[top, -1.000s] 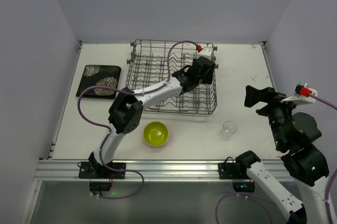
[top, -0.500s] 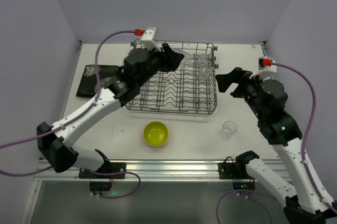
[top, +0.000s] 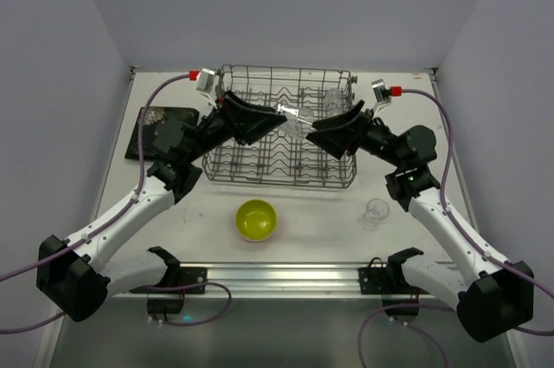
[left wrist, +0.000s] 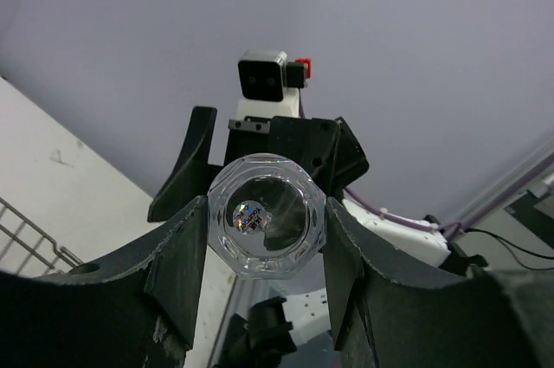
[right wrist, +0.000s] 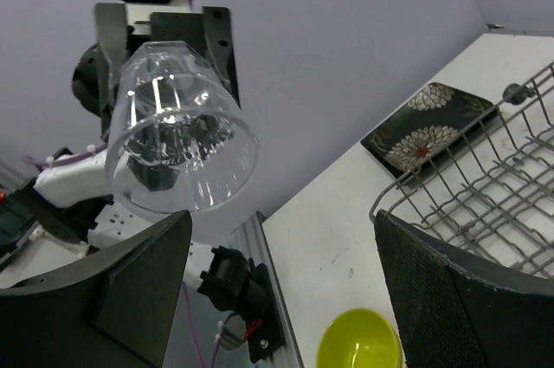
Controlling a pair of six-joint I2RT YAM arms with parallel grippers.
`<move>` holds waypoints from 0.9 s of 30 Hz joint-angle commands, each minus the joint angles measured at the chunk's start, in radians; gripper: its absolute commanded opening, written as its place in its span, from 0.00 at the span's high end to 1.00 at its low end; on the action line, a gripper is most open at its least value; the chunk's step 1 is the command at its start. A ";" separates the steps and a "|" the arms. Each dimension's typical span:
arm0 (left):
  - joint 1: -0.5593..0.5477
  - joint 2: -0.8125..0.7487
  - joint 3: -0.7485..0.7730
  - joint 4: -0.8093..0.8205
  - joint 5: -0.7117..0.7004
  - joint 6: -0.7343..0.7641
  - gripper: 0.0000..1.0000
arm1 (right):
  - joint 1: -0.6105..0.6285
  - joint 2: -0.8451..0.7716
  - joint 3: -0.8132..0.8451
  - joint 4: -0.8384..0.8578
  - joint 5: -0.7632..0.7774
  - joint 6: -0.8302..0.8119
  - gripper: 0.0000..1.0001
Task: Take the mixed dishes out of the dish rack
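Note:
My left gripper (top: pixel 281 117) is shut on a clear glass (top: pixel 297 122) and holds it in the air above the grey wire dish rack (top: pixel 286 184). In the left wrist view the glass (left wrist: pixel 267 225) sits between both fingers, its base toward the camera. My right gripper (top: pixel 333 128) is open and faces it from the right. In the right wrist view the glass (right wrist: pixel 177 138) hangs up-left of my wide-open right gripper (right wrist: pixel 286 299), mouth toward the camera and untouched. The rack's corner (right wrist: pixel 516 90) is at the right.
A yellow-green bowl (top: pixel 256 219) stands in front of the rack and also shows in the right wrist view (right wrist: pixel 359 342). A second clear glass (top: pixel 376 210) stands on the table at the right. The flowered black plate (top: pixel 160 132) lies left of the rack.
My left gripper left the rack's far right corner, swung left with a glass and now holds it over the rack's middle. My right arm swung in from the right to face it.

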 commanded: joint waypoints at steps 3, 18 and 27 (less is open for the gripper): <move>0.003 0.008 -0.071 0.299 0.043 -0.231 1.00 | -0.001 0.048 0.033 0.260 -0.079 0.059 0.13; -0.002 0.089 -0.144 0.505 0.048 -0.412 1.00 | 0.004 0.140 0.038 0.547 -0.160 0.222 0.48; -0.022 0.134 -0.148 0.550 0.052 -0.455 1.00 | 0.027 0.163 0.061 0.526 -0.117 0.176 0.67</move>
